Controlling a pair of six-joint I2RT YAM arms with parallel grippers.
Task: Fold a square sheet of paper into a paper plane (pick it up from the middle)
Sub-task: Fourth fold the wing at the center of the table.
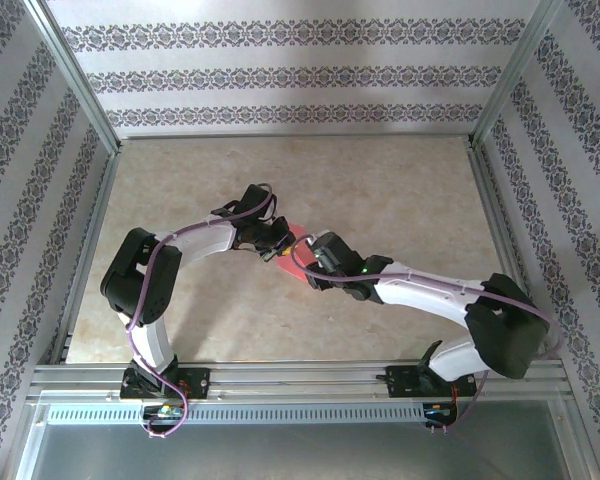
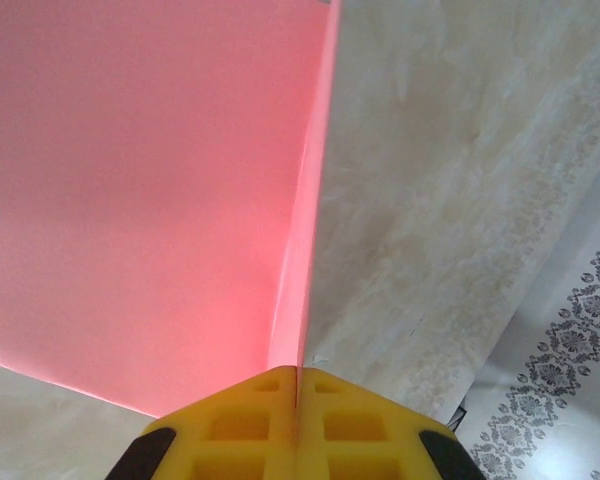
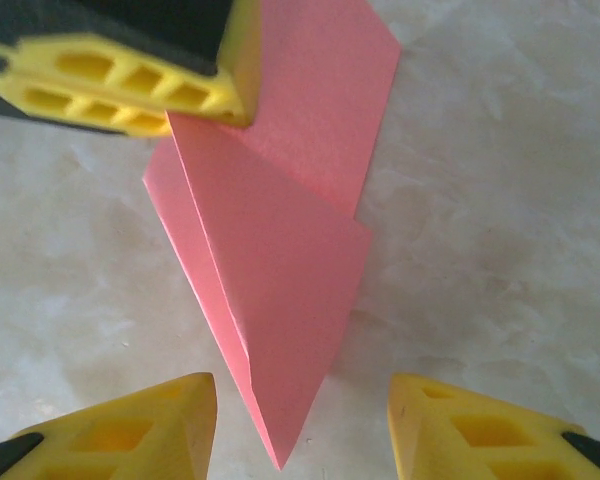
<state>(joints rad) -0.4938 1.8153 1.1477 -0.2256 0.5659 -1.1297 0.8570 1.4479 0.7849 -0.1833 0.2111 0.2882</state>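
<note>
My left pincer [image 2: 297,372] is clamped on the centre ridge of the thin, pink-red, pointed paper plane [image 3: 280,290]. My right pincer [image 3: 302,400] stands apart, with the plane's tip between its fingers, untouched. The paper is light, limp and easily creased, so grip the ridge gently.

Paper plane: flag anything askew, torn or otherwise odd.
The paper plane looks unevenly folded: in the right wrist view, its top flap's corner juts past the layer beneath, leaving a stepped edge. No tears visible. The left gripper is shut on its fold.
</note>
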